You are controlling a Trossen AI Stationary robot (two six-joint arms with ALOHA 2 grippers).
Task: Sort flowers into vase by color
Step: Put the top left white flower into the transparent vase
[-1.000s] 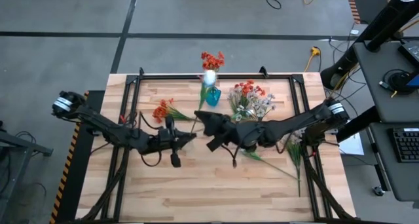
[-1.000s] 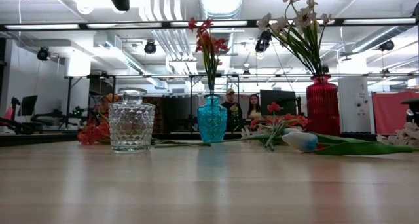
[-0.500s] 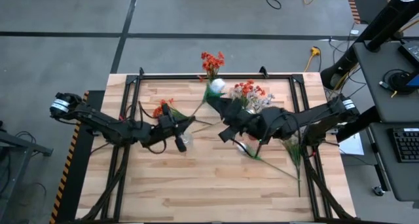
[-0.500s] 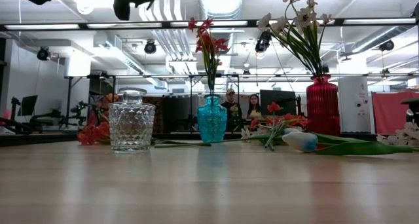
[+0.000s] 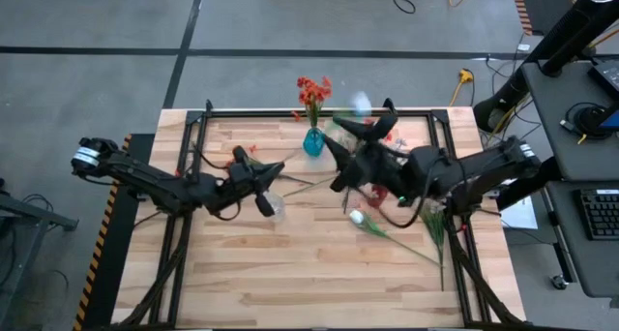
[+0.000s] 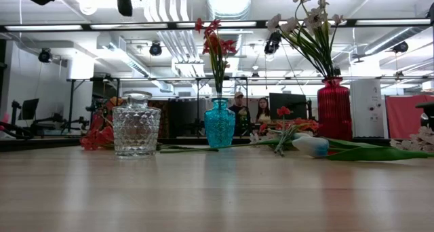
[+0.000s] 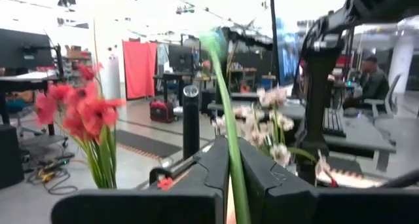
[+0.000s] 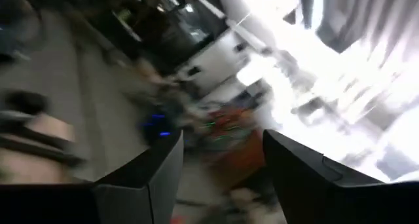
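Note:
My left gripper (image 7: 232, 145) (image 5: 276, 170) is shut on the green stem of a white-budded flower. Its bud (image 5: 361, 104) shows blurred, high over the table's far side. My right gripper (image 8: 219, 178) (image 5: 336, 149) hangs open and high above the table's middle, with nothing between its fingers. A blue vase (image 6: 219, 123) holds orange-red flowers (image 6: 215, 45). A red vase (image 6: 336, 110) holds pale blossoms (image 6: 308, 22). A clear glass vase (image 6: 136, 127) (image 5: 274, 208) stands near my left gripper. Another white bud (image 5: 356, 217) lies on the table on its long stem. My left gripper pinches the flower's green stem (image 7: 229, 160) between its two fingers. The fingers lie about level, pointing toward the table's right and far side, across the stem. The stem rises from them, leaning a little, with its head up and clear of the table. Its lower end is hidden.
Loose orange-red flowers (image 6: 98, 133) lie at the table's left, behind the clear vase. More red and green sprays (image 6: 285, 127) lie near the red vase. A black frame rail (image 5: 290, 110) runs along the far edge. People (image 6: 247, 110) sit beyond the table.
My left gripper has gone toward the far edge and swung toward the far side, and the held flower's bud has swept toward the far right. My right gripper has risen and drawn back toward the right and far side, rolling about its own axis, and it has stayed open.

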